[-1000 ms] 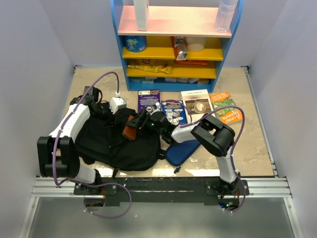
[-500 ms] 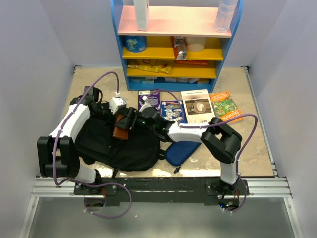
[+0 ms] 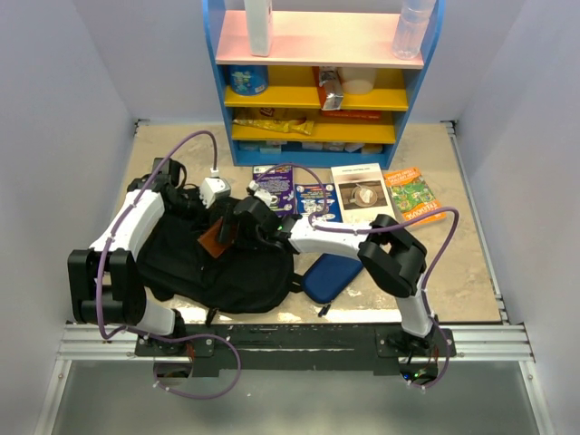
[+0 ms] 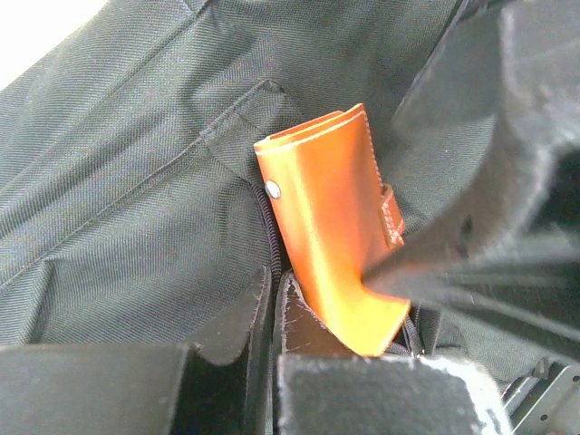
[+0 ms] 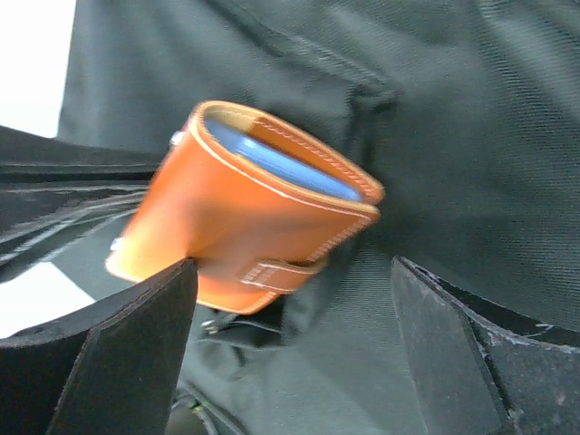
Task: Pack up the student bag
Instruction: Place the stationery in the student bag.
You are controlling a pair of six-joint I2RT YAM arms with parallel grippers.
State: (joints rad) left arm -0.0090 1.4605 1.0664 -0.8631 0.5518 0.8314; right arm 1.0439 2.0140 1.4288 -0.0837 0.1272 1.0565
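The student bag lies flat on the table toward 8 o'clock from the table's middle, with its black fabric spread under both wrists. The left gripper sits at the bag's 11 o'clock edge. Its jaws are pressed together on the bag's zip edge, and the zipper line runs straight down into the seam between them. Through the left wrist camera, bag cloth fills the view from 9 to 12 o'clock.

The right gripper comes in over the bag from 3 o'clock with its jaws spread wide and gripping nothing. An orange leather wallet stands tilted between and just beyond the two fingers. Its lower corner is right by the finger at 8 o'clock, and the finger at 4 o'clock is well apart from it. Bag fabric lies behind the wallet and below both fingers.

A dark-blue pencil case rests just beside the bag at its 3 o'clock. Several books lie near the bag toward 1 o'clock, in front of a blue shelf.
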